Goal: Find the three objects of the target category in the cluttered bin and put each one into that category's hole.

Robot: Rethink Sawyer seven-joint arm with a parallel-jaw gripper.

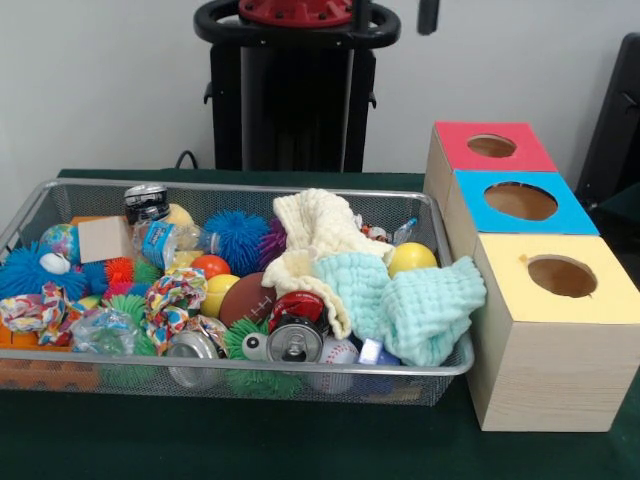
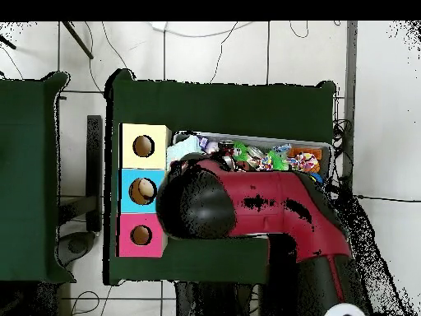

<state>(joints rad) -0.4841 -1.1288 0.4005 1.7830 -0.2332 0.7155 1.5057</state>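
The silver wire mesh bin [image 1: 240,187] stands at the left of the green table, full of clutter. In it lie a cream cloth [image 1: 315,235], a mint cloth [image 1: 420,305], several cans [image 1: 293,343], a brown football [image 1: 245,297], a yellow ball [image 1: 411,258], a blue spiky ball [image 1: 238,238] and a water bottle [image 1: 170,240]. Three wooden boxes with a round hole each stand to its right: red top [image 1: 455,140], blue top [image 1: 480,215], yellow top [image 1: 505,290]. Only a dark tip of the gripper [image 1: 428,15] shows at the top edge. In the overhead view the red arm [image 2: 263,202] covers much of the bin [image 2: 271,144].
The black pedestal [image 1: 290,90] stands behind the bin. In the overhead view the boxes sit in a column left of the bin: yellow [image 2: 130,146], blue [image 2: 129,191], red [image 2: 129,235]. A second green table [image 2: 29,173] stands at the left.
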